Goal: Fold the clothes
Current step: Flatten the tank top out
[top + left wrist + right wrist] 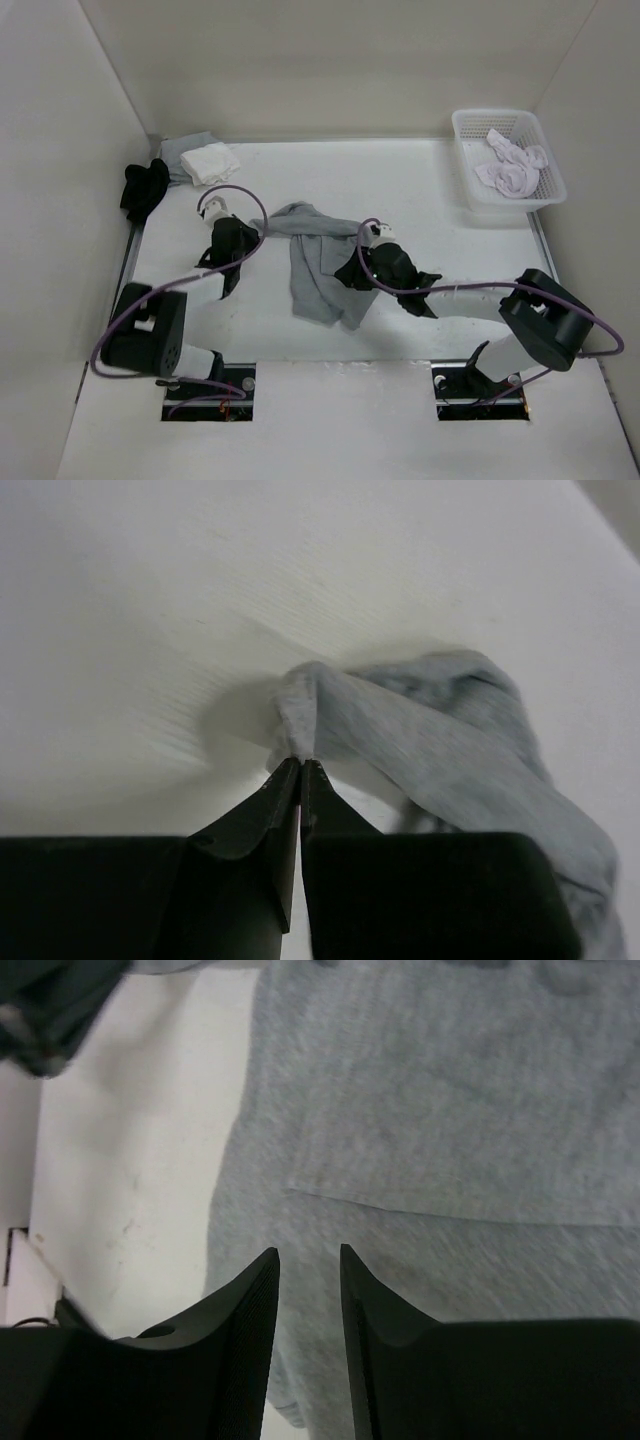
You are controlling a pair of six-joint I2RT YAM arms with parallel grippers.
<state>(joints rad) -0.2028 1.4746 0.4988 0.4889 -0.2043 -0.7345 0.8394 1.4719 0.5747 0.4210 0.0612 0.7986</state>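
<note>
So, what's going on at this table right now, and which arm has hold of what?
Two robot arms are working on the grey garment, which lies crumpled in the middle of the table. The left gripper is pinched shut on one bunched corner of it. The right gripper hovers just over the cloth with its jaws apart, holding nothing. No tidy fold has been made yet.

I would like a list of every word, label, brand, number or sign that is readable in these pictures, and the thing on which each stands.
None: no text can be read anywhere.
The grey garment, white basket, folded white cloth, black garment, table, left claw and right claw carry no visible writing.
</note>
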